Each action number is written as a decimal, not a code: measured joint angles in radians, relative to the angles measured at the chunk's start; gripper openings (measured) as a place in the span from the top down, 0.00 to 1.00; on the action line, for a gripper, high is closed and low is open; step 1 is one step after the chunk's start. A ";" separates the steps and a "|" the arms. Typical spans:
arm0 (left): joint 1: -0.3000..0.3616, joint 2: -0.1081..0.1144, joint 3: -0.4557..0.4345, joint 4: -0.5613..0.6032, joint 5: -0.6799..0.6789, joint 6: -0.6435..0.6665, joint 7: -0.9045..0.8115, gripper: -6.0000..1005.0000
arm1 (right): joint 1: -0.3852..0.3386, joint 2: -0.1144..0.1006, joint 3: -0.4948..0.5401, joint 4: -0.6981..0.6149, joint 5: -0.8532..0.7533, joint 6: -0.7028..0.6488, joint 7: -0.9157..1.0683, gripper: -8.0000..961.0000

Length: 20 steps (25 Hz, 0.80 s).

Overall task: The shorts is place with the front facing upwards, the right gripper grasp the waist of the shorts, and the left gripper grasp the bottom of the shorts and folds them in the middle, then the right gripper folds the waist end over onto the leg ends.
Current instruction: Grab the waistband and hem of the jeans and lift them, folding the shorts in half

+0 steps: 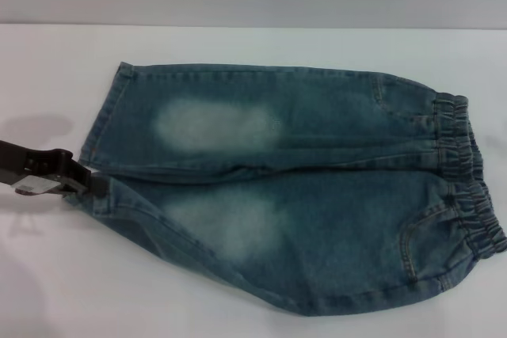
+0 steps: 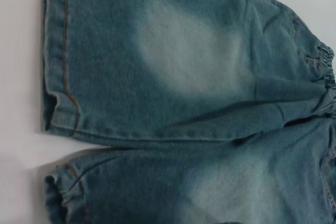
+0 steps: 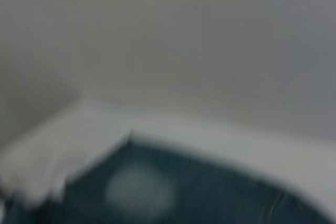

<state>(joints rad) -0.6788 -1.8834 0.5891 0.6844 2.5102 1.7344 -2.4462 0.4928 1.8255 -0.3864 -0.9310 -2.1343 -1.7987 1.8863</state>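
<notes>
Denim shorts (image 1: 293, 187) are laid front-up on the white table (image 1: 47, 275), waistband right. Only the head view shows the left gripper (image 1: 85, 184), clamped on the near hem (image 2: 63, 192), seen bunched in the left wrist view.

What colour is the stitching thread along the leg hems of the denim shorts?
Orange-brown thread on the blue-green denim shorts, clearest in the left wrist view.

The shorts (image 2: 184, 103) lie front up on a white table (image 2: 21, 77), filling nearly the whole left wrist view. Each leg carries a pale faded patch (image 2: 184, 51). One leg's hem (image 2: 58, 56) lies flat and straight, stitched in orange-brown thread; the other leg's hem (image 2: 60, 192) is bunched and puckered (raised a little, shadow beneath it). The gathered waistband (image 2: 326, 69) shows at the far end.
</notes>
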 joint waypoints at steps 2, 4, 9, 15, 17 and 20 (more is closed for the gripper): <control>-0.008 0.003 -0.001 0.001 -0.001 0.001 0.001 0.98 | 0.056 -0.014 -0.039 -0.020 -0.121 -0.046 0.022 0.36; -0.009 0.003 -0.001 0.001 -0.001 0.001 0.002 0.98 | 0.099 -0.019 -0.082 -0.031 -0.223 -0.075 0.032 0.36; -0.013 -0.001 -0.001 0.001 -0.003 -0.001 0.004 0.98 | 0.153 -0.008 -0.219 -0.037 -0.363 -0.092 0.036 0.36; -0.013 -0.004 0.000 0.002 -0.004 -0.003 0.005 0.98 | 0.160 0.010 -0.397 -0.051 -0.396 -0.103 -0.003 0.36; -0.012 -0.004 0.000 0.002 -0.006 -0.003 0.006 0.98 | 0.163 0.016 -0.448 -0.051 -0.421 -0.110 -0.009 0.36; -0.010 -0.005 0.000 0.000 -0.026 -0.007 0.007 0.98 | 0.170 0.030 -0.503 -0.044 -0.467 -0.110 -0.012 0.36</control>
<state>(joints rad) -0.6887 -1.8882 0.5891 0.6844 2.4840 1.7272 -2.4393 0.6623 1.8560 -0.8894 -0.9752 -2.6017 -1.9086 1.8746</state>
